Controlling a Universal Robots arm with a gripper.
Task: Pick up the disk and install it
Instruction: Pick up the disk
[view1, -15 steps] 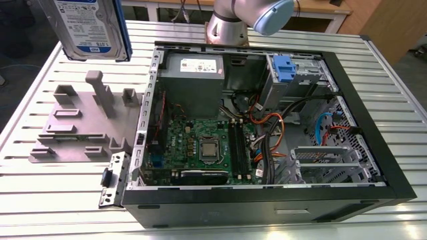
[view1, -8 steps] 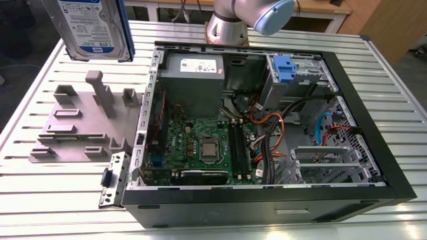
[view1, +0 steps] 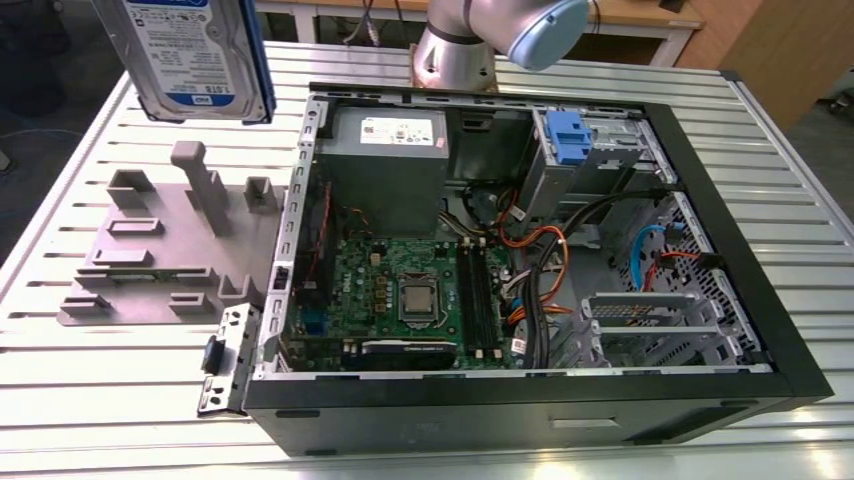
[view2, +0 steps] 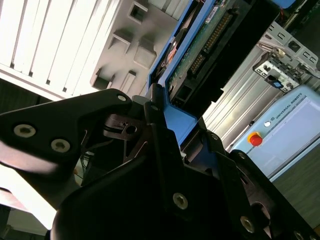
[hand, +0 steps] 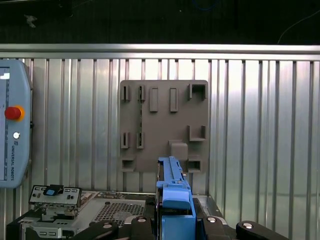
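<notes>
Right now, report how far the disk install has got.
Done: the disk is off the grey fixture plate and up in the air in the exterior view. In hand: the gripper is shut on its blue bracket in the first wrist view. Left: it is not yet inside the open computer case.

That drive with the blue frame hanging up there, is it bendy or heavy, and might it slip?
Probably stiff: the disk hangs flat, without sagging, though the gripper clamps just one end. Likely heavyish for its size, being a metal-cased block. The smooth blue plastic bracket might slip a little in the pinch.
</notes>
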